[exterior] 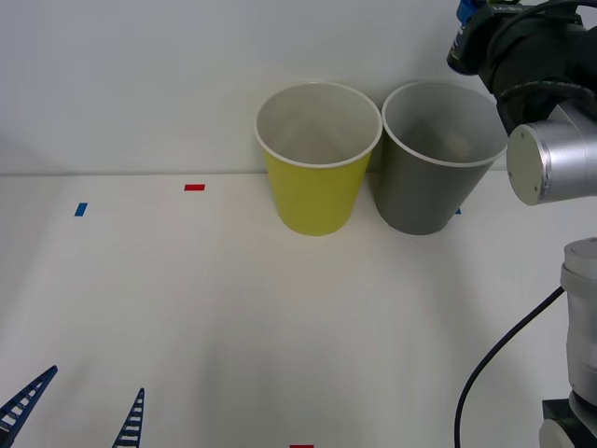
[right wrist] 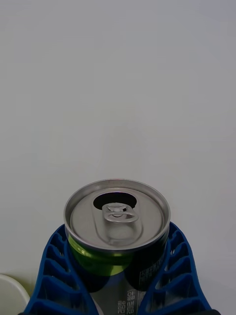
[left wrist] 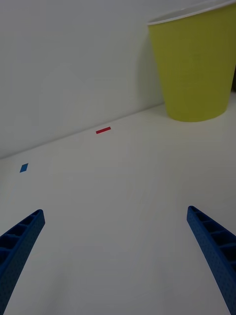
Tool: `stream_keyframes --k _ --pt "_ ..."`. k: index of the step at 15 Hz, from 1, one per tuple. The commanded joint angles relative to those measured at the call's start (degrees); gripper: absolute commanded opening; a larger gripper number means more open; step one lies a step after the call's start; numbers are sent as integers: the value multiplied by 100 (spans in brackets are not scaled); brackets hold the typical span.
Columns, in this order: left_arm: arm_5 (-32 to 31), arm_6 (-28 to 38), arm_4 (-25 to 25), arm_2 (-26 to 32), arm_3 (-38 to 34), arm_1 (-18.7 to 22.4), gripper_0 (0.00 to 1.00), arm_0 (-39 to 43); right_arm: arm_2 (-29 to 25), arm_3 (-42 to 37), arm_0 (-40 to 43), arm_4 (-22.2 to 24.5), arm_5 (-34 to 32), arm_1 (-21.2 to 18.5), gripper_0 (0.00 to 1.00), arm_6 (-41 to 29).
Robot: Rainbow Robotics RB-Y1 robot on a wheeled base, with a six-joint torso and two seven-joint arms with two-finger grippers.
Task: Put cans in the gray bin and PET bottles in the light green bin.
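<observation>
- At the back of the white table (exterior: 187,308), near the top middle of the front view, two big bins stand side by side against the wall.
- The light green bin (exterior: 315,191) is on the left of the pair. It stands upright, and its inside looks whitish with a white rim.
- The gray bin (exterior: 429,191) is on the right of the pair. It also stands upright, and its rim just touches the green one's rim.
- In the upper right corner of the front view, the right arm is raised high, above and to the right of the gray bin.
- In the right wrist view, the right gripper (right wrist: 118,275) holds the can (right wrist: 117,221) at the bottom of the frame. The blue ribbed fingers (right wrist: 54,275) press on both sides of it.
- The can has a silver top with a pull tab, and the drinking hole is open. Its side shows green and dark parts with small print.
- In the lower left corner of the front view, the left gripper (exterior: 79,411) sits low over the table. Its blue fingers are spread wide apart and hold nothing.
- A small red mark (exterior: 194,187) and a small blue mark (exterior: 80,209) lie on the table in the upper left part of the front view.
</observation>
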Motion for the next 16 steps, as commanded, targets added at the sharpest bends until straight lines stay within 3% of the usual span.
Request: stream_keyframes --k 1,12,13,14,15,16 --pt "0 0 0 0 0 0 100 0 9 160 -76 -8 -51 -4 0 -10" --pt "0 0 0 0 0 0 100 0 27 160 -67 36 -51 -4 0 95" --pt "0 0 0 0 0 0 100 0 27 160 -67 36 -51 -4 20 104" --pt "0 0 0 0 0 0 100 0 27 169 -67 36 -43 -4 68 104" --pt "0 0 0 0 0 0 100 0 27 160 -67 36 -43 -4 93 104" --pt "0 0 0 0 0 0 100 0 35 160 -67 45 -51 -4 100 122"
